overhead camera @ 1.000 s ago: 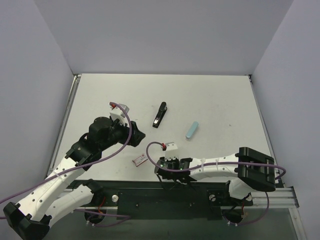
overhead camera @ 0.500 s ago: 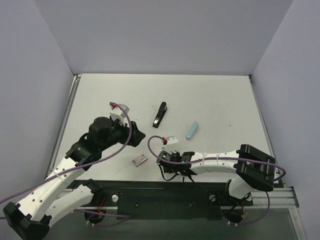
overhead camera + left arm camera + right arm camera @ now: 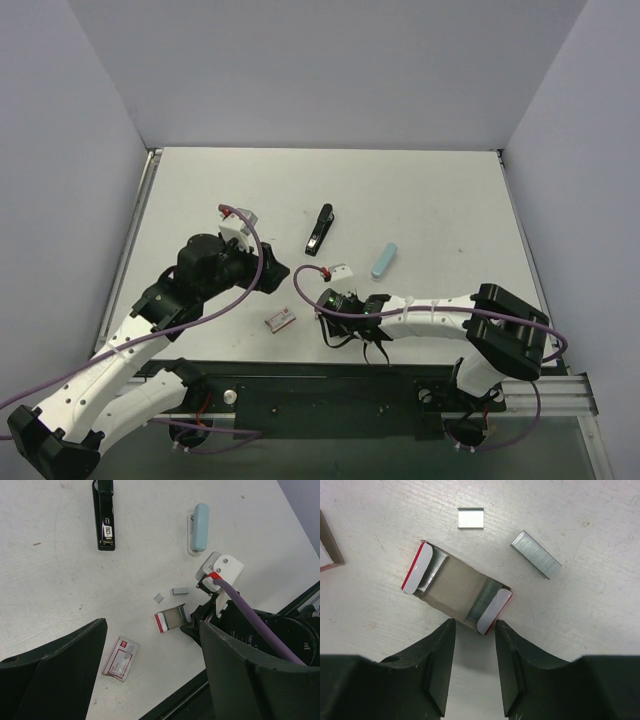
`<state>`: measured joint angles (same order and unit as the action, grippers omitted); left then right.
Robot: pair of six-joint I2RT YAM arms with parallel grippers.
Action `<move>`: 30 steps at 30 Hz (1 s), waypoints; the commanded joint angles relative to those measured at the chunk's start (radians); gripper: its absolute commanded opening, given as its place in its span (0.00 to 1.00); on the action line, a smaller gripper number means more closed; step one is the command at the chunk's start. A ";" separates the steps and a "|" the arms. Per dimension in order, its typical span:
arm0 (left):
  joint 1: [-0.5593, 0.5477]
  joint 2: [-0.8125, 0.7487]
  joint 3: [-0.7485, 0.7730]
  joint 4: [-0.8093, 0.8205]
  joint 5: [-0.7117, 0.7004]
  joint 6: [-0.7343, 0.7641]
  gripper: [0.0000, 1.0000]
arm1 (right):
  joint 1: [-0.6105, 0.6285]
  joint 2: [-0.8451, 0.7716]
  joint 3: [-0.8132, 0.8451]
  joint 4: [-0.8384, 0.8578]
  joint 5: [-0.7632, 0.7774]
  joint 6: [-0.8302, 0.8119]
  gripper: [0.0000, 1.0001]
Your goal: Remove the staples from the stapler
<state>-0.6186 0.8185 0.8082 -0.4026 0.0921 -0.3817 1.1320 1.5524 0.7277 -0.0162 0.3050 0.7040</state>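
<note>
- Left gripper [image 3: 272, 272]: jaws spread wide, empty, hovering left of desk centre.
- Stapler [image 3: 320, 230]: lies flat mid-desk, toward the far edge, untouched. Rigid, slick and light by my judgement; best pinched across its narrow flanks.
- Staples [image 3: 536, 547]: two loose strips beside the open staple box [image 3: 455, 592]; brittle and featherlight, I judge.
- Right gripper [image 3: 474, 630]: jaws partly apart at the box corner; cannot tell if it is gripped.

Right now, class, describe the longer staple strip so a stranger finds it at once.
Find the right gripper over the white table. Past its tips lies an open cardboard tray; the staple strip lies beyond, toward the pale blue object. It is the longer ridged bar, not the short piece.
</note>
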 commanded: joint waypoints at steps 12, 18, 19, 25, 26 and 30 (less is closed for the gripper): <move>0.026 -0.018 -0.003 0.025 0.040 -0.009 0.85 | -0.037 -0.098 0.062 -0.182 0.025 -0.150 0.35; 0.036 -0.027 -0.006 0.034 0.063 -0.016 0.85 | -0.103 -0.187 0.124 -0.274 -0.013 -0.259 0.37; 0.037 -0.027 -0.006 0.034 0.064 -0.014 0.85 | -0.121 -0.192 0.134 -0.290 -0.015 -0.270 0.38; 0.042 -0.036 -0.009 0.036 0.074 -0.017 0.85 | -0.199 -0.184 0.157 -0.330 -0.060 -0.365 0.38; 0.042 -0.039 -0.009 0.038 0.074 -0.017 0.85 | -0.204 -0.178 0.156 -0.329 -0.063 -0.376 0.38; 0.043 -0.042 -0.010 0.038 0.075 -0.017 0.85 | -0.238 -0.161 0.145 -0.323 -0.093 -0.399 0.38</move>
<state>-0.5827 0.7944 0.7944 -0.4000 0.1482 -0.3897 0.9165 1.3735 0.8654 -0.2859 0.2417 0.3630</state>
